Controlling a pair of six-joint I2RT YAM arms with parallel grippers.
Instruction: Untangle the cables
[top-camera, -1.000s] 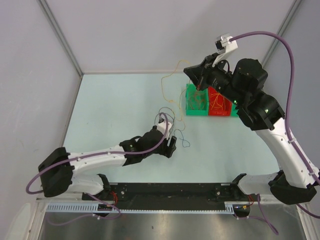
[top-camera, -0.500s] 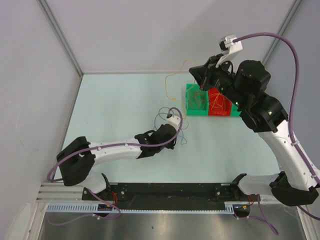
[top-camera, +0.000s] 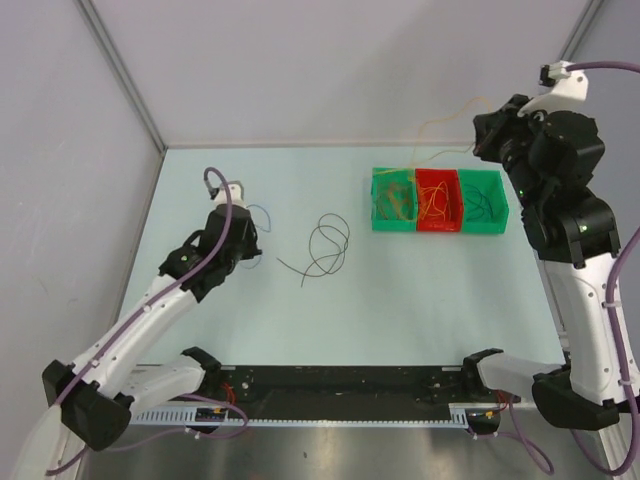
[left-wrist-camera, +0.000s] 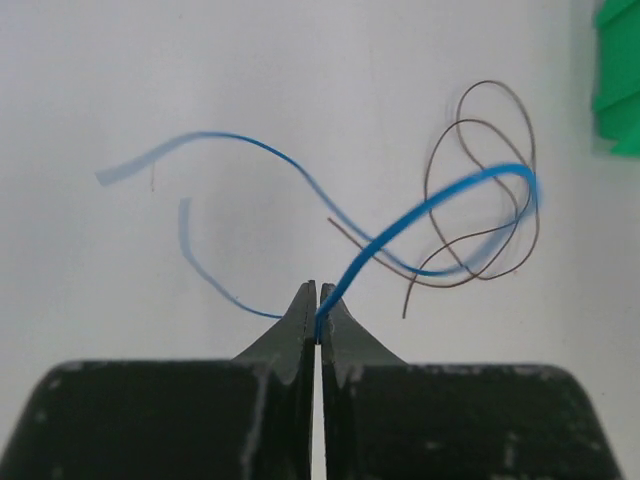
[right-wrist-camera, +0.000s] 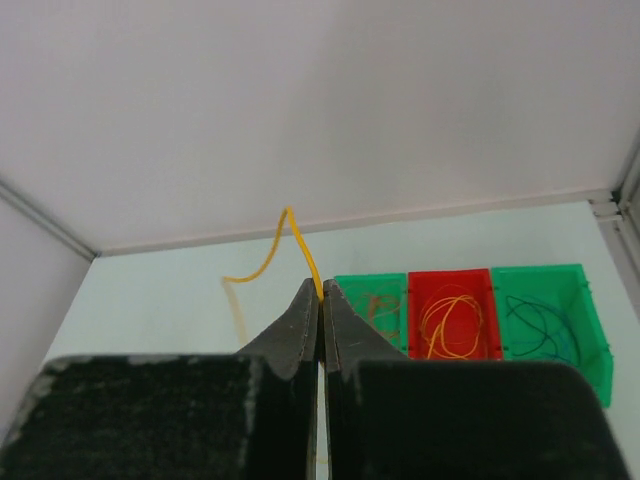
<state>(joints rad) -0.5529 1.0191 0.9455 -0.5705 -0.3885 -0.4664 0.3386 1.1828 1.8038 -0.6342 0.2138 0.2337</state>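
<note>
My left gripper (left-wrist-camera: 320, 302) is shut on a thin blue cable (left-wrist-camera: 440, 195), which loops up and out from the fingertips. From above, this gripper (top-camera: 256, 232) sits at the table's left with the blue cable (top-camera: 265, 214) beside it. A dark brown cable (top-camera: 325, 246) lies loose in coils at mid-table, also seen in the left wrist view as the dark brown cable (left-wrist-camera: 482, 140). High at the back right, my right gripper (right-wrist-camera: 321, 293) is shut on an orange cable (right-wrist-camera: 303, 245). The orange cable (top-camera: 432, 124) trails down toward the bins.
Three joined bins stand at the back right: a green bin (top-camera: 380, 224) with brownish wires, a red bin (top-camera: 437, 226) with orange wires, and a green bin (top-camera: 500, 205) with dark wires. A grey back wall and side walls enclose the table.
My left gripper shut on the blue cable and swung it from mid-table to the left, leaving the dark brown cable behind. My right arm moved to the right, drawing the orange cable away.
</note>
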